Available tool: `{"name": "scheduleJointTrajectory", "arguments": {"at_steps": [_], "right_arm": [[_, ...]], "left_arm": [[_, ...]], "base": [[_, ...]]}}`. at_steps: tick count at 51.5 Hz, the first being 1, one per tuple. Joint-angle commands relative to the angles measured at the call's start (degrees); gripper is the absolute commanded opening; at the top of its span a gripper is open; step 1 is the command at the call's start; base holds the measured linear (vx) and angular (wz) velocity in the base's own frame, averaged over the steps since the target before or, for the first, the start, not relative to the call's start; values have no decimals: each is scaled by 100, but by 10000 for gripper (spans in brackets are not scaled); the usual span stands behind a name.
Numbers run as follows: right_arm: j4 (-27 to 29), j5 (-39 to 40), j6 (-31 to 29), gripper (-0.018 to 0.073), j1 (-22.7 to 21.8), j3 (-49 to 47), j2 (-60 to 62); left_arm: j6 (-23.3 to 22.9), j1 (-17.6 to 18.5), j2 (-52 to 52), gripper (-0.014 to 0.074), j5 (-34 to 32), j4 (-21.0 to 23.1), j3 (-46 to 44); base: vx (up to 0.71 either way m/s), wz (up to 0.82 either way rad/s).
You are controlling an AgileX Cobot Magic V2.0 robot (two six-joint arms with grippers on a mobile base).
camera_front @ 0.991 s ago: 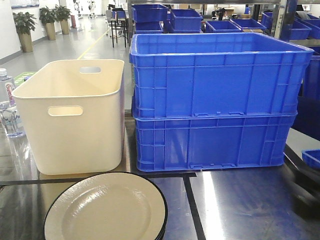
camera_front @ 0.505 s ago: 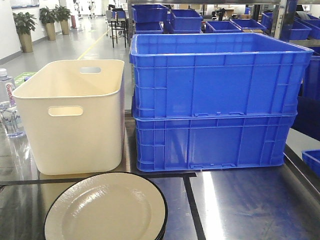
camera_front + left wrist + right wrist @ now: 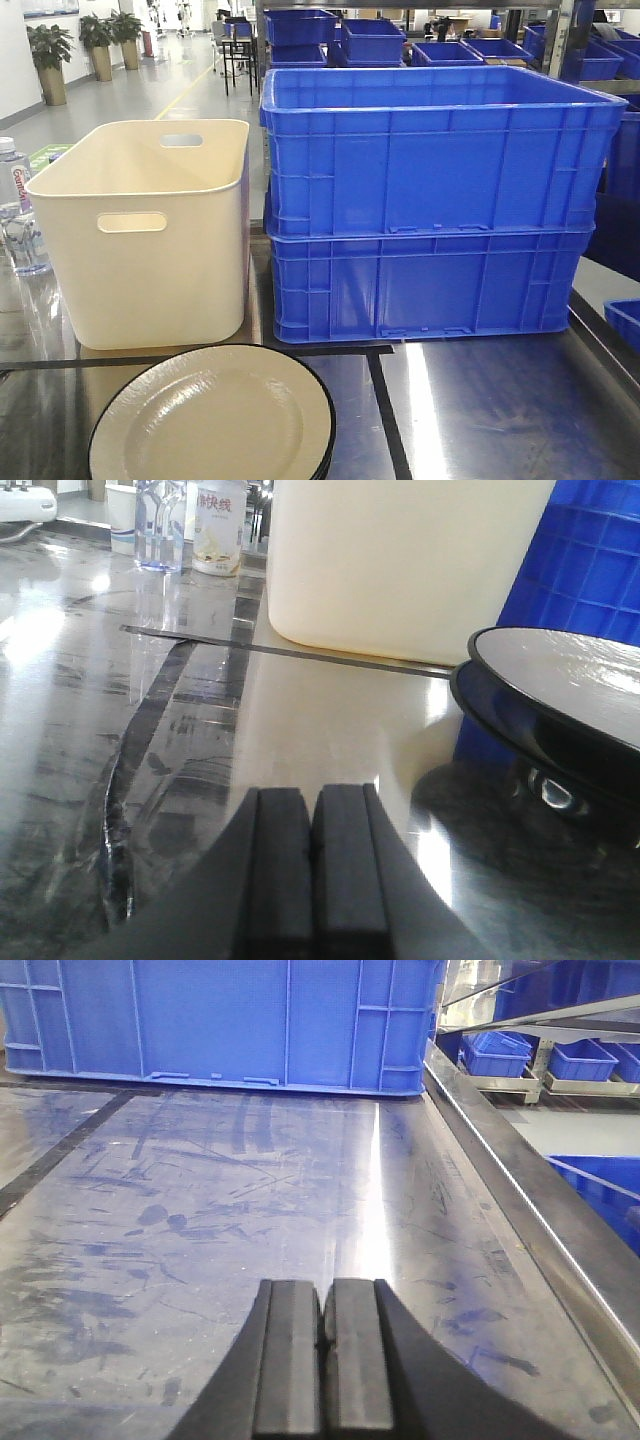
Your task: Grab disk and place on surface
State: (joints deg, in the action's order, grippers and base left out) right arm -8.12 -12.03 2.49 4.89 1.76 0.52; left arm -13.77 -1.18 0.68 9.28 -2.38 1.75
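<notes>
Nearest in the left wrist view, the left gripper (image 3: 312, 865) has its two black fingers pressed together with nothing between them, low over the surface (image 3: 200, 740). In the right wrist view the right gripper (image 3: 322, 1355) is likewise closed on nothing, its pads meeting along a thin seam above the scratched, glossy metal.

The disk (image 3: 212, 418) is a cream plate with a black rim, lying flat and face up at the near edge of the tabletop in the front view, topmost of a small stack whose dark rims show at its right edge. Being round, it has no long axis; its face points straight up. From the left wrist camera it sits to the right of the closed fingers and apart from them, raised off the metal on the dark stack beneath.

A black tape line (image 3: 385, 420) runs toward the camera just right of the plate, and another crosses behind it. Just past that line stands a cream bin (image 3: 145, 235) with cut-out handles. Beside it on the right are two stacked blue crates (image 3: 430, 200). At the far left edge stands a clear water bottle (image 3: 18, 205).
</notes>
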Motion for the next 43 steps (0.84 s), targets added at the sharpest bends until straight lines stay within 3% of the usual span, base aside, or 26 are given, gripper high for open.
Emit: {"name": "scheduleJointTrajectory", "arguments": {"at_steps": [1,43], "right_arm": [[-15,463,-11,-8,-21,38,45],[-15,463,-11,-8,-21,38,45]], "left_arm": [[-39,31,22,-8,-489,-41,-120],[-39,31,22,-8,-489,-41,-120]], "base": [[0,0],[0,0]]}}
